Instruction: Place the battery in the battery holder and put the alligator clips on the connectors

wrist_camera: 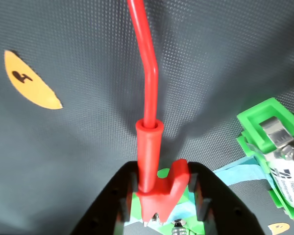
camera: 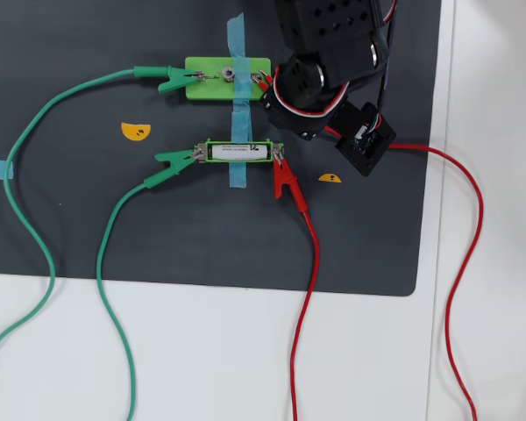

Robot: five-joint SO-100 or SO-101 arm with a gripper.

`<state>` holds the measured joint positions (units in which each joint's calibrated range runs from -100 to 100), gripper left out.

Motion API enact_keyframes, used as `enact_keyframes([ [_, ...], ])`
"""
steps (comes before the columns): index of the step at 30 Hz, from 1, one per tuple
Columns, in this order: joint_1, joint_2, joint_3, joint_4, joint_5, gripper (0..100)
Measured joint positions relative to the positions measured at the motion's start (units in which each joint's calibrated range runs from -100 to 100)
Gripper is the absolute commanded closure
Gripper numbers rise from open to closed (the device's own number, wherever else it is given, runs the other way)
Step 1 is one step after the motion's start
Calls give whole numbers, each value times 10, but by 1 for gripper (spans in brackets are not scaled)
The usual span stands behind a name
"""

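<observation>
My fingers (wrist_camera: 159,205) squeeze the red clip (wrist_camera: 154,161) right beside the wide green plate (camera: 202,83). It is light and springy, so I hold its soft sleeve. The stiff wire (wrist_camera: 146,58) may tug it.

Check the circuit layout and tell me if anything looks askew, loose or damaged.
Nothing stands out. The battery lies straight in the battery holder, with a green clip and a red clip at its ends. The green plate has a green clip on its left; the gripper grips the last red clip at its right end.
</observation>
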<state>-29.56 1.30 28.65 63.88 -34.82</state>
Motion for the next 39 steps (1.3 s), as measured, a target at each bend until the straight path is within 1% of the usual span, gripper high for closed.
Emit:
enact_keyframes([
  [13, 0, 2, 0, 0, 0, 99],
  [16, 0, 2, 0, 0, 0, 93],
  [21, 0, 2, 0, 0, 0, 76],
  [25, 0, 2, 0, 0, -2, 67],
  [32, 0, 3, 0, 1, 0, 62],
  [39, 0, 3, 0, 1, 0, 63],
])
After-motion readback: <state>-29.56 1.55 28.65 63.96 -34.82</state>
